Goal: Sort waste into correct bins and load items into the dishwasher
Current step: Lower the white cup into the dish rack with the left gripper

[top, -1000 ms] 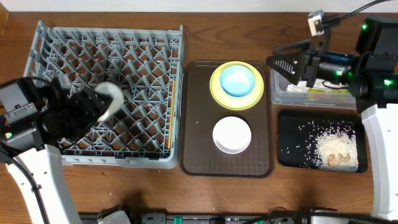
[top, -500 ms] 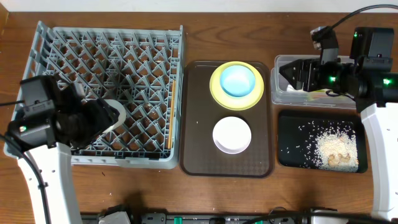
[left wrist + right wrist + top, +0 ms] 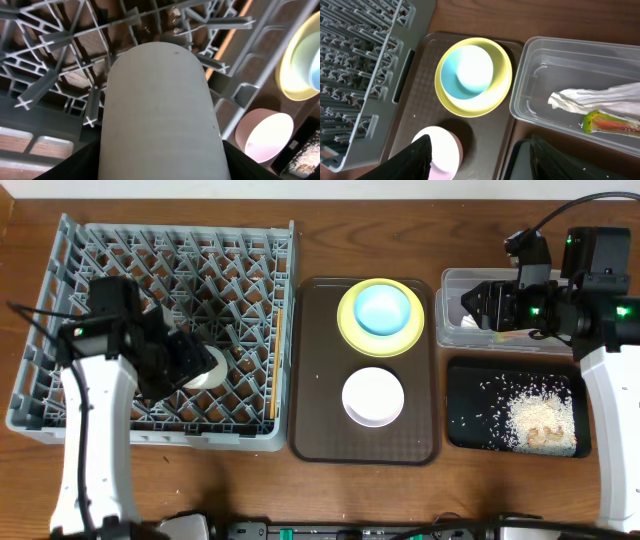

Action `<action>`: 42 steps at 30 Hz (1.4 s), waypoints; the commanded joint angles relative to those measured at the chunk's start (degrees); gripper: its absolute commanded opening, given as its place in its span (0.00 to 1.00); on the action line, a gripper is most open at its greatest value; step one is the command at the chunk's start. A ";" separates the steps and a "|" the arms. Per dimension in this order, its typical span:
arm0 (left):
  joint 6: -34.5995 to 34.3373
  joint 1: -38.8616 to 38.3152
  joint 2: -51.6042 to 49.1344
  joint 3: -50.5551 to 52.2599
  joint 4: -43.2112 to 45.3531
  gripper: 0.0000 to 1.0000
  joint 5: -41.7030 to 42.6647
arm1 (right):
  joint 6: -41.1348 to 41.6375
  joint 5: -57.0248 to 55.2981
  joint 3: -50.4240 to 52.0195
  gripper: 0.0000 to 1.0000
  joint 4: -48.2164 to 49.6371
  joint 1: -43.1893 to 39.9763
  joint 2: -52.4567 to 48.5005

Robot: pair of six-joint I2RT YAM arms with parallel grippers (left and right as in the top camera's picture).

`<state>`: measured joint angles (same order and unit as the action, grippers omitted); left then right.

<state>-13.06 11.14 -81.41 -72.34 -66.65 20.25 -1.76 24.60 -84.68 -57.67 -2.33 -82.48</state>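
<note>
My left gripper (image 3: 198, 366) is shut on a white cup (image 3: 208, 368) and holds it low over the grey dish rack (image 3: 100, 250); the cup (image 3: 160, 110) fills the left wrist view. The wooden chopsticks (image 3: 275, 360) lie along the rack's right side. The light blue bowl (image 3: 381, 308) sits in the yellow plate (image 3: 350, 330), with the white bowl (image 3: 372, 397) in front. My right gripper (image 3: 467, 303) is open and empty over the clear tub (image 3: 500, 332). The tub holds the napkin (image 3: 600, 97) and the wrapper (image 3: 612, 123). Rice (image 3: 530, 420) lies in the black tray (image 3: 465, 380).
The plate and both bowls stand on a dark brown serving tray (image 3: 320, 380) between the rack and the bins. The rack's upright pegs surround the cup. Bare wooden table (image 3: 400, 240) shows behind the tray.
My left arm has carried the white cup rightward and farther into the rack. My right gripper has drawn back to the right, over the clear tub.
</note>
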 commanded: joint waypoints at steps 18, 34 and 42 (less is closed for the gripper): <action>0.39 -0.26 -6.10 -0.11 0.31 0.52 -0.83 | -0.68 -0.39 -0.26 0.60 -0.46 -0.22 -0.31; 0.31 -4.22 -6.10 -0.11 1.40 0.48 -0.87 | -0.66 -0.39 -0.24 0.60 -0.72 -0.22 -0.31; -1.05 -4.20 -5.95 -0.79 2.05 0.43 -2.86 | -0.66 -0.39 -0.24 0.60 -0.68 -0.22 -0.31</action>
<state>-13.65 7.57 -86.80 -72.34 -65.95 17.41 -1.76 24.38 -84.68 -58.26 -2.33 -82.50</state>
